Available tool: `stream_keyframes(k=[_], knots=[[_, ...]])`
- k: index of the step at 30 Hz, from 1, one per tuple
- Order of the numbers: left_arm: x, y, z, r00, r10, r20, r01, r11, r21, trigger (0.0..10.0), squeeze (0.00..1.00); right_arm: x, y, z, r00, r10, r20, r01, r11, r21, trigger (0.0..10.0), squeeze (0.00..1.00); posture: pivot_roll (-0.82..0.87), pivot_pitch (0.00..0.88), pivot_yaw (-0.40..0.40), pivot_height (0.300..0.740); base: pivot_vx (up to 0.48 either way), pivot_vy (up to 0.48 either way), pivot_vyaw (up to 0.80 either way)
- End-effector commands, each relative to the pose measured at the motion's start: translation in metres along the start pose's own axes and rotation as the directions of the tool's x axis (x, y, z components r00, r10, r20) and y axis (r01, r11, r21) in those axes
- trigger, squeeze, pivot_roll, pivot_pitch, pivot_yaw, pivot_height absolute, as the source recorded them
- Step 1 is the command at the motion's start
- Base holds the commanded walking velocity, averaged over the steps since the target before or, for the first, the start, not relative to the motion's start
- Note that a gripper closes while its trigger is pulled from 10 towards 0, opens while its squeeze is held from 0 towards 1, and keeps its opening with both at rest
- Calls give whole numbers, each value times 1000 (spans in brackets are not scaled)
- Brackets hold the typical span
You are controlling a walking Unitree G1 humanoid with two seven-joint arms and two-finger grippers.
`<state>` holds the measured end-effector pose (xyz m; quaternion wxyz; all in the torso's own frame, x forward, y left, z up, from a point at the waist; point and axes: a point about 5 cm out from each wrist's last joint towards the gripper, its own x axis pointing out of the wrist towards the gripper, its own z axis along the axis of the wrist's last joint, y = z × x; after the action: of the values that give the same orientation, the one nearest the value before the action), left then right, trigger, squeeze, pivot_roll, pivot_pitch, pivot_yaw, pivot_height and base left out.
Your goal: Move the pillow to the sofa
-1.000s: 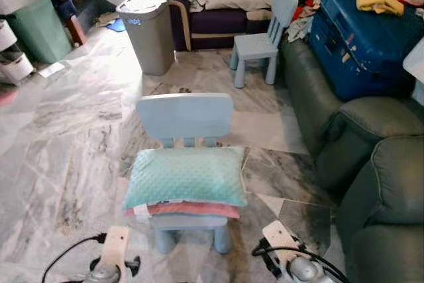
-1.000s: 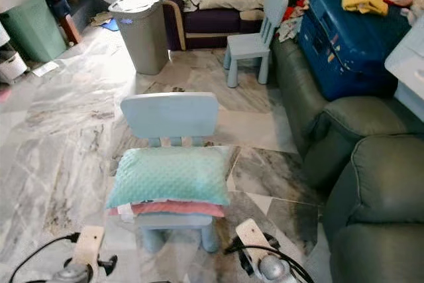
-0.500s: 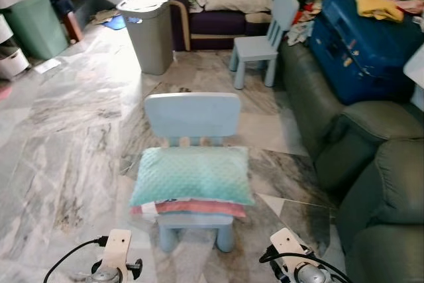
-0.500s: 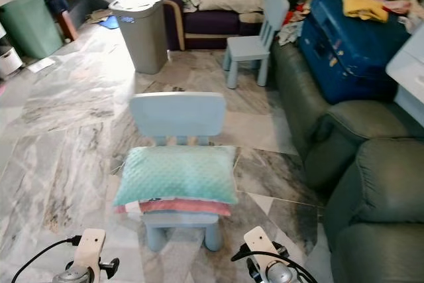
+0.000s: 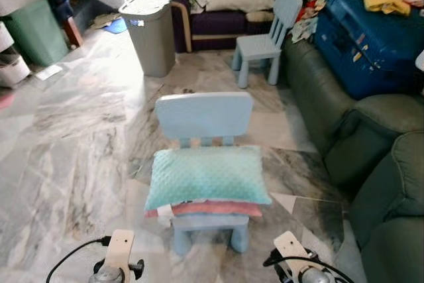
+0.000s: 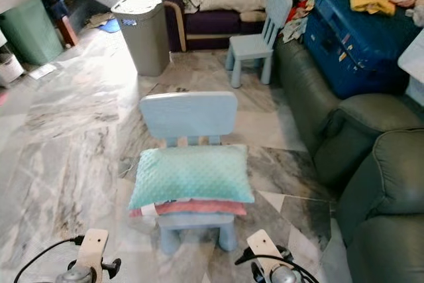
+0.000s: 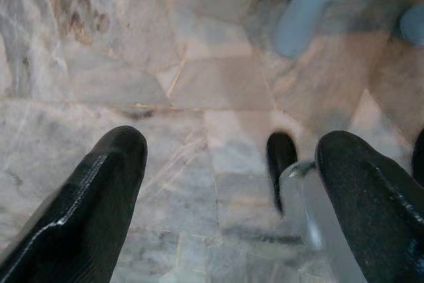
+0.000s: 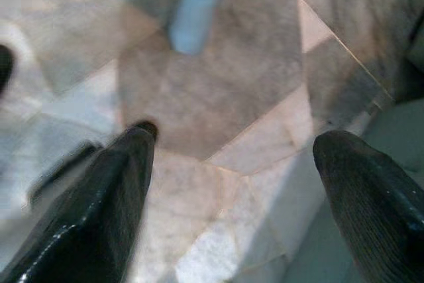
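A teal dotted pillow (image 5: 207,175) lies on top of a pink pillow (image 5: 215,209) on the seat of a small light-blue chair (image 5: 203,114) straight ahead of me. The dark green sofa (image 5: 358,130) stands to the right of the chair. Both arms hang low at the bottom edge, short of the chair. My left gripper (image 7: 228,183) is open over bare marble floor. My right gripper (image 8: 242,183) is open too, above the floor near a chair leg (image 8: 192,14).
A blue suitcase (image 5: 368,38) and clothes lie on the sofa's far end. A second small blue chair (image 5: 268,38) stands beyond, beside a grey bin (image 5: 149,31) and a dark couch (image 5: 218,18) piled with laundry. Open marble floor stretches to the left.
The whole view has shifted, so the camera moved: the chair with the pillows now sits slightly further right in the picture. Both arms stay low at the bottom edge.
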<state>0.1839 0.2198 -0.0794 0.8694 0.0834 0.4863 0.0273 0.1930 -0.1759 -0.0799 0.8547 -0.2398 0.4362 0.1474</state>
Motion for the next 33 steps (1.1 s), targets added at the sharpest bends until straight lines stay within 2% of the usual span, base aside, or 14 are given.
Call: stream_keyframes(k=[1, 11, 14, 20, 25, 33], knots=[[0, 3, 1, 1000, 2, 2, -2, 1000, -2, 10000, 0, 0, 1, 2, 1000, 0, 3, 0, 1000, -2, 10000, 0, 13, 44, 35, 740, 0, 0, 0], [1, 4, 9, 1000, 6, 22, -6, 1000, -7, 10000, 0, 0, 1, -3, 1000, 2, -6, -2, 1000, -7, 10000, 0, 16, 41, 34, 740, 0, 0, 0], [1, 4, 18, 999, -15, 41, 17, 998, -53, 10000, 0, -1, 2, -5, 1000, 3, -10, -3, 1000, -13, 10000, 0, 18, 35, 34, 740, 0, 0, 0], [2, 0, 24, 998, -33, 62, 39, 995, -91, 10000, 0, -1, 3, -4, 1000, 3, -7, -3, 1000, -7, 10000, 0, 13, 31, 33, 740, 0, 0, 0], [2, -5, 24, 997, -51, 65, 57, 994, -93, 10000, 0, -1, 2, -4, 1000, 1, -6, -1, 1000, -3, 10000, 0, 8, 30, 33, 740, 304, 0, 0], [2, -5, 23, 996, -59, 63, 65, 994, -92, 10000, 0, -1, 2, -3, 1000, 1, -6, -1, 1000, -4, 10000, 0, 9, 30, 33, 740, 394, 0, 0]])
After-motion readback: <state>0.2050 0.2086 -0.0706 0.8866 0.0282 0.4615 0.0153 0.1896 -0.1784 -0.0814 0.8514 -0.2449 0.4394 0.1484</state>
